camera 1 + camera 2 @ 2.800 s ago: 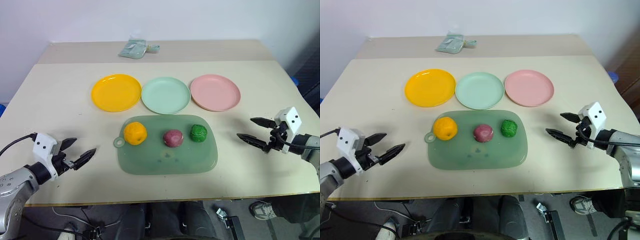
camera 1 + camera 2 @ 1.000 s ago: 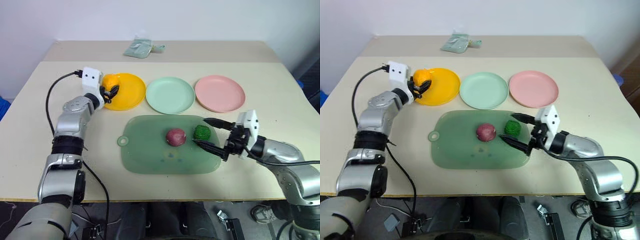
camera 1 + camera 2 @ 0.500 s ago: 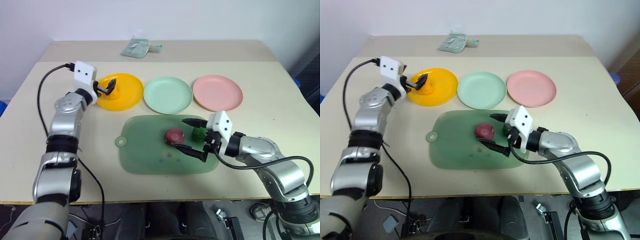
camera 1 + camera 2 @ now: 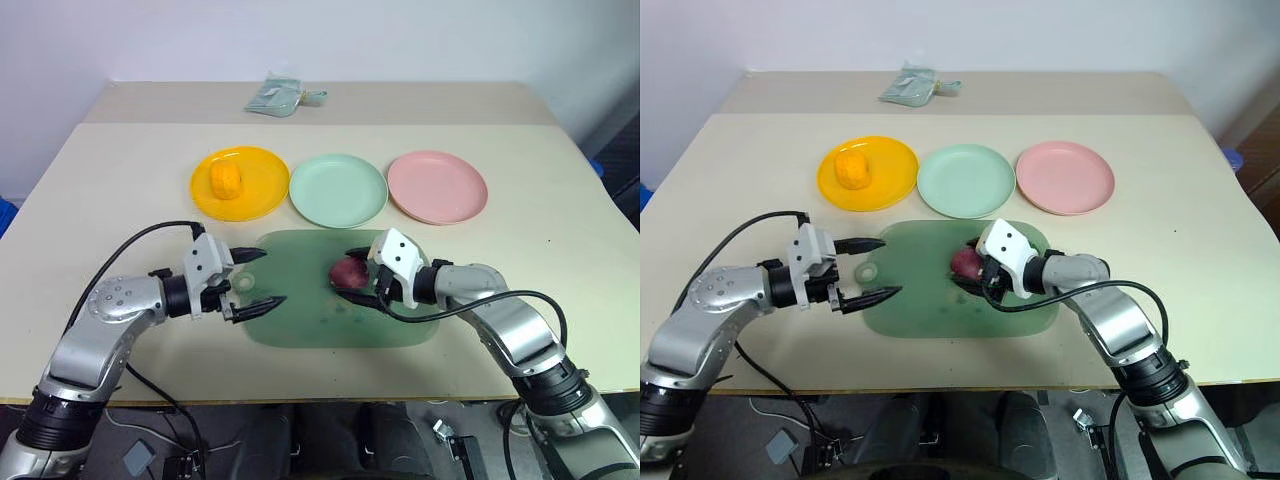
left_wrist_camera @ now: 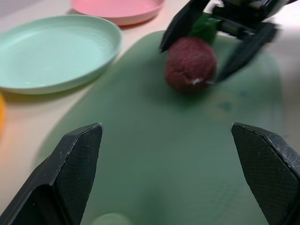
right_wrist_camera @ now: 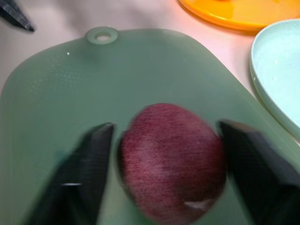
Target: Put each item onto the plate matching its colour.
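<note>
From the head, the right gripper (image 4: pixel 358 277) is closing around the maroon item (image 4: pixel 347 272) at the board's (image 4: pixel 300 320) centre; the left gripper (image 4: pixel 250 280) hangs spread at its 9 o'clock edge. In the left wrist view, the pink plate (image 5: pixel 117 8) at 11 o'clock seems unobstructed. The right wrist view shows fingers (image 6: pixel 89 164) flanking the item: next, lift.

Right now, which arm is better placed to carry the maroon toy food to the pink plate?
The right. Its gripper has its fingers around the maroon toy food, and the pink plate lies on that side. The left gripper is open over the green board's left end.
</note>
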